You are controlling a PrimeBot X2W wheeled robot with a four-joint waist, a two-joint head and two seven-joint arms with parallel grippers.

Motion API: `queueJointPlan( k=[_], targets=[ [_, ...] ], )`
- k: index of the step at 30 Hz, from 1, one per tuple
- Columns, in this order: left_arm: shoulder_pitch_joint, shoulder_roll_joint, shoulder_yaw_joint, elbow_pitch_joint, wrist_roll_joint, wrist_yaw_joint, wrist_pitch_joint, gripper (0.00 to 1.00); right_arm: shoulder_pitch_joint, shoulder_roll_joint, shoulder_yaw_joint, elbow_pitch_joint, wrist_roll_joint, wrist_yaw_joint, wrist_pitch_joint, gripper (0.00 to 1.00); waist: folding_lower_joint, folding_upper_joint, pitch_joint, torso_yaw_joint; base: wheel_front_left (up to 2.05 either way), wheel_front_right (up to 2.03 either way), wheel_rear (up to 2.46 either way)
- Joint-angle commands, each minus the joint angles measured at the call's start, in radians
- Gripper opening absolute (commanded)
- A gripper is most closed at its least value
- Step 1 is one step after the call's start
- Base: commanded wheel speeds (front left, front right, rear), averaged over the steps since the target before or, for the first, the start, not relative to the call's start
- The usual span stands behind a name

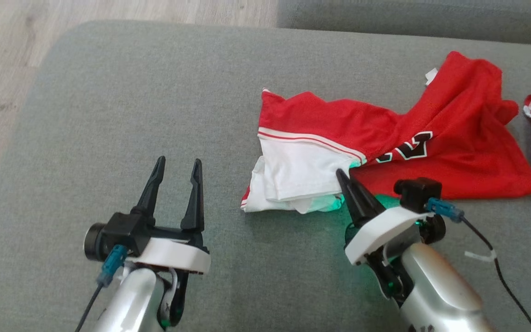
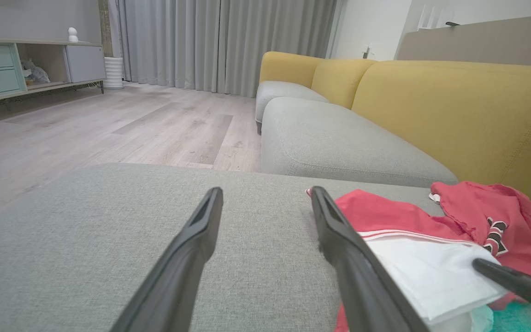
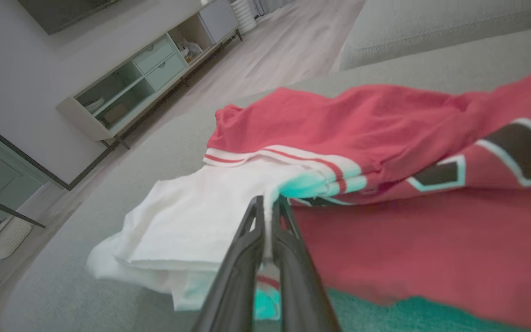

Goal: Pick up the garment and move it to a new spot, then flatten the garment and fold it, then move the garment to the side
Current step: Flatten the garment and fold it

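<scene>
Pinching the white part of a crumpled red-and-white mesh jersey [image 1: 431, 133], the right gripper [image 1: 340, 174] is closed tight; the jersey lies near the grey fabric ottoman's [image 1: 132, 92] far edge; the left gripper [image 1: 178, 167] gapes wide, empty.

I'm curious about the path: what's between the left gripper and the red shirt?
Just bare grey cushion lies between the left gripper and the shirt, as the head view shows.
</scene>
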Motion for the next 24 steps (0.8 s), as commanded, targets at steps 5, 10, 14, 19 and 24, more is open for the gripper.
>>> queueJointPlan(
  k=[5,10,14,19,24],
  targets=[
    [-0.023,-0.005,0.044,-0.016,0.019,-0.011,-0.01,1.0,-0.066,0.006,0.014,-0.069,-0.022,-0.001,-0.009,0.0,0.0,0.0,-0.035,-0.003,0.0,0.0,0.0],
    [-0.019,-0.014,0.041,-0.017,0.025,-0.02,-0.01,1.0,-0.158,-0.004,-0.04,-0.116,-0.059,-0.001,0.047,0.0,0.0,0.0,-0.03,0.015,0.0,0.0,0.0],
    [-0.034,-0.026,0.029,-0.018,0.027,-0.032,-0.01,1.0,-0.292,-0.028,-0.13,-0.105,-0.095,-0.001,0.113,0.0,0.0,0.0,0.008,0.061,0.0,0.0,0.0],
    [-0.068,-0.042,0.002,-0.016,0.023,-0.046,-0.01,1.0,-0.452,-0.073,-0.242,-0.033,-0.138,-0.001,0.166,0.0,0.0,0.0,0.059,0.137,0.0,0.0,0.0],
    [-0.106,-0.052,-0.028,-0.019,0.003,-0.05,-0.01,1.0,-0.69,-0.164,-0.363,0.135,-0.278,-0.001,0.143,0.71,0.0,0.0,0.113,0.215,0.0,0.0,0.0]
  ],
)
